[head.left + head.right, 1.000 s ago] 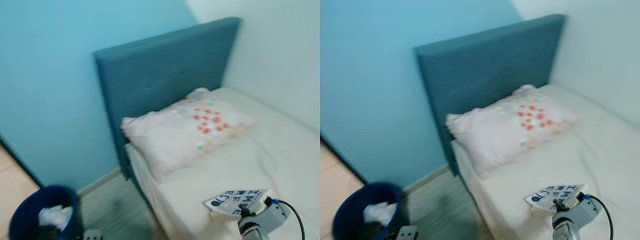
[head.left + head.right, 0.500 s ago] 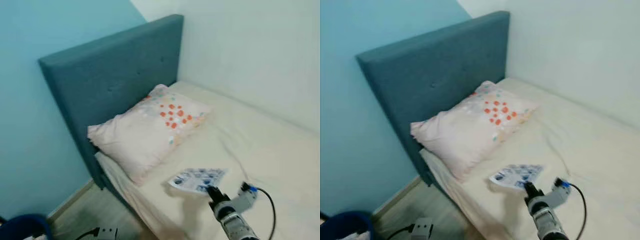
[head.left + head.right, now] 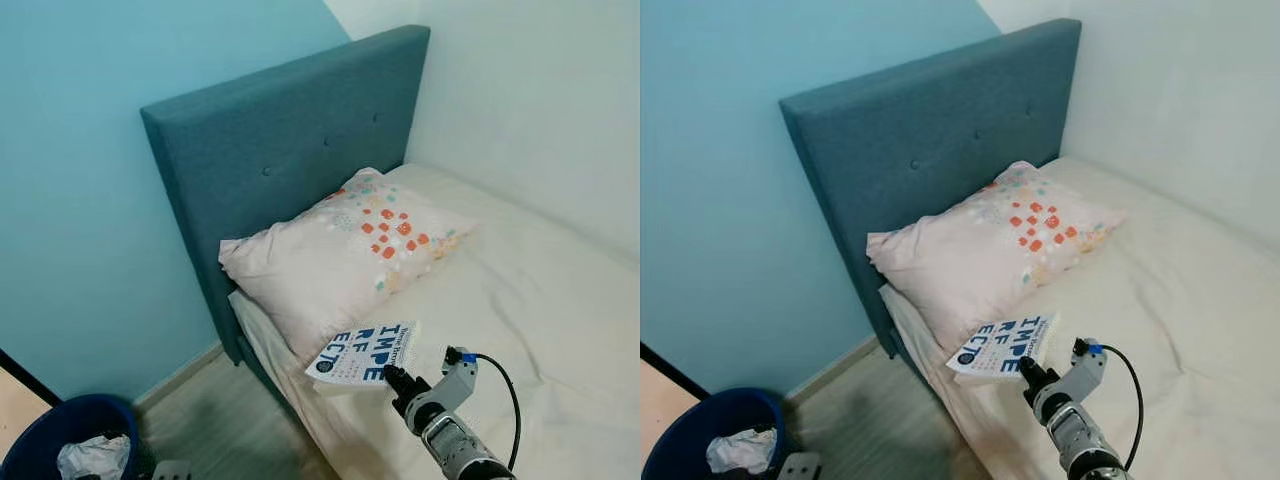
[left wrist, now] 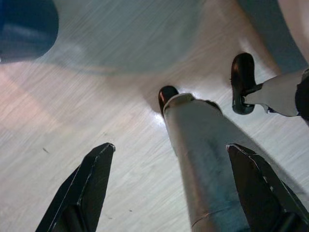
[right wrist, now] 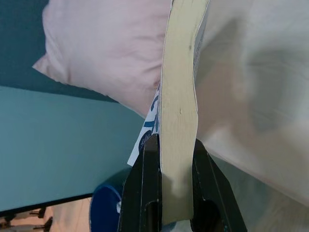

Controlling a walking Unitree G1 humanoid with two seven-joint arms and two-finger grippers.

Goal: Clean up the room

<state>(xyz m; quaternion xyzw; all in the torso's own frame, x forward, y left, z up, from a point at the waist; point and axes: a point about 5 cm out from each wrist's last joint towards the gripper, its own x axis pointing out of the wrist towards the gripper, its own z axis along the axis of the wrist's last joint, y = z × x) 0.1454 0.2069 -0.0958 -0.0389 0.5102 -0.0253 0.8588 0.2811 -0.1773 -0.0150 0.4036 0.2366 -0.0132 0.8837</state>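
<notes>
While clamped edge-on between the right gripper's (image 5: 169,166) black fingers, held over the bed (image 3: 520,300) just beside the pillow (image 3: 340,260): book (image 3: 365,352); left gripper (image 4: 169,188) spread open above the floor (image 4: 111,96).

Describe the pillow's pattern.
Pale pink pillow with a cluster of orange-red dots plus a few pastel ones near one end; clearest in the left eye view.

Blue wall (image 3: 70,200) left, white wall (image 3: 540,110) right; teal headboard (image 3: 290,160), cream mattress (image 3: 540,310), grey wood floor (image 3: 210,420).
</notes>
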